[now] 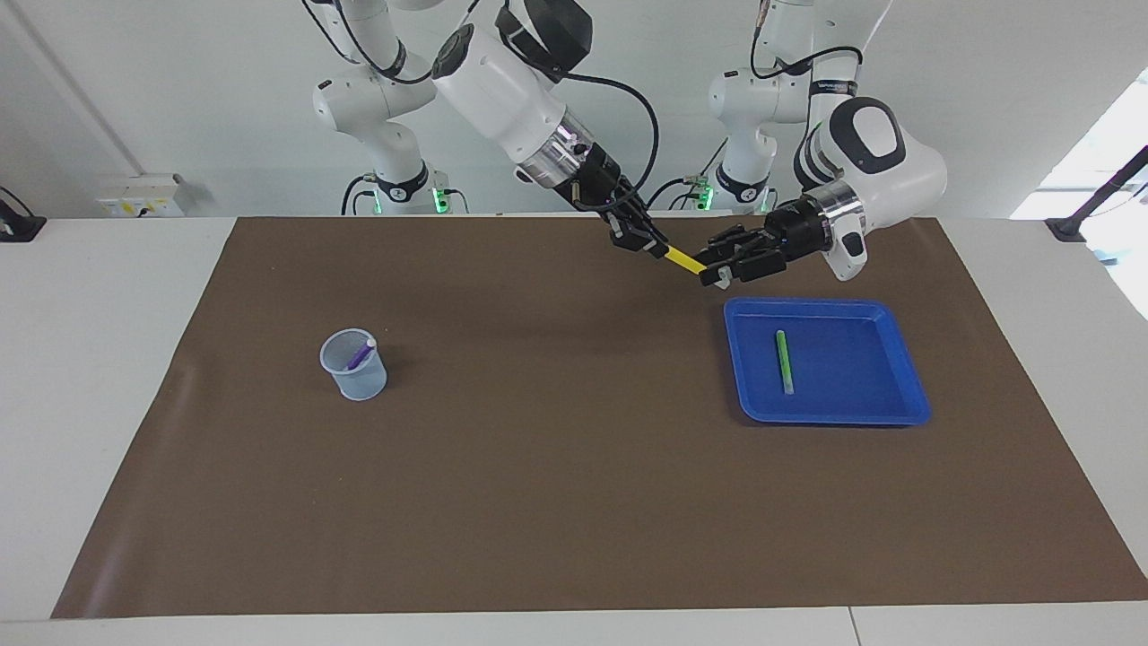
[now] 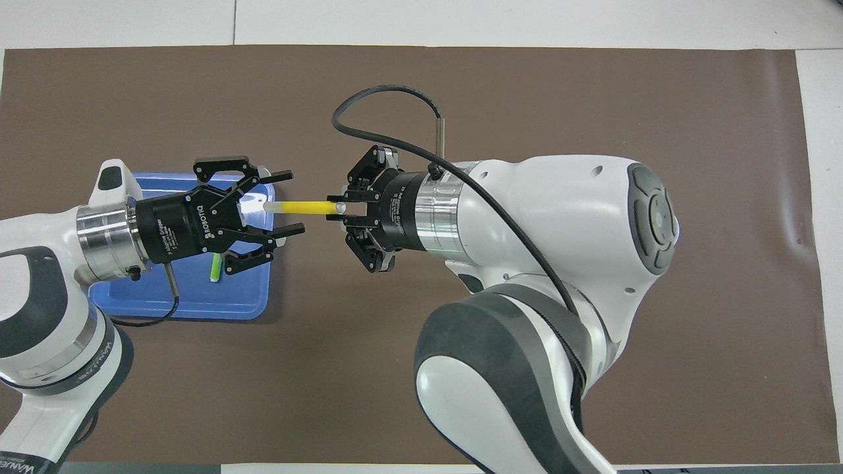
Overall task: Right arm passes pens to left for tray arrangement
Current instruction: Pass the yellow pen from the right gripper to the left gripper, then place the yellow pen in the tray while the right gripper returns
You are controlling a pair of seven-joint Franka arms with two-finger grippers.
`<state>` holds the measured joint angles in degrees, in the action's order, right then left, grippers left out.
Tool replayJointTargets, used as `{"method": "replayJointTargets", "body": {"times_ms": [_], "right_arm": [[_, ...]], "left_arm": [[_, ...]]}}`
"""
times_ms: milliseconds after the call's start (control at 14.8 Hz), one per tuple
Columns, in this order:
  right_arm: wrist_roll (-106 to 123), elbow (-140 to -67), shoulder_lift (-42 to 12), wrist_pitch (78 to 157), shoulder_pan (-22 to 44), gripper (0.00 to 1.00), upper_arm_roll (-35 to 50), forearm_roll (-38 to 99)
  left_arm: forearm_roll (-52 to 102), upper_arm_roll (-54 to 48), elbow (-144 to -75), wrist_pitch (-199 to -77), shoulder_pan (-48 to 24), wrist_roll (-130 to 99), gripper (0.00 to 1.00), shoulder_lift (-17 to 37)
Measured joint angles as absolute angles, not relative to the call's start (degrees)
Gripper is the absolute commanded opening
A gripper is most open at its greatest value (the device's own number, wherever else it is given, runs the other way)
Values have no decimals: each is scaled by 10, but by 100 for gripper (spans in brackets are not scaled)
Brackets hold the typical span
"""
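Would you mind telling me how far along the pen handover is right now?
Done: the green pen lies in the tray. In hand: the right gripper is shut on the yellow pen in the air beside the tray, and its free end sits between the open fingers of the left gripper, which has not closed. Left: the purple pen stands in the cup toward the right arm's end.

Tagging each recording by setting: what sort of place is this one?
Most likely a robotics lab bench, not a home or office: two large white arms, the right arm and left arm, work over a brown mat, with green lights on their bases along the plain wall.
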<state>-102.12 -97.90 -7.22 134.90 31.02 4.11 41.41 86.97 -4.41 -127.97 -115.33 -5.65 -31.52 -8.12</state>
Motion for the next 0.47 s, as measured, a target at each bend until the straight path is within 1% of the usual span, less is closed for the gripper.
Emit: {"method": "replayJointTargets", "body": {"times_ms": [68, 473], "right_arm": [[-1021, -979, -72, 1349, 310, 0, 41, 414], [-1021, -978, -73, 1350, 311, 0, 40, 414]], "left_arm": [[870, -44, -1280, -1153, -57, -315, 0, -81], [872, -44, -1282, -1152, -56, -317, 0, -82]]}}
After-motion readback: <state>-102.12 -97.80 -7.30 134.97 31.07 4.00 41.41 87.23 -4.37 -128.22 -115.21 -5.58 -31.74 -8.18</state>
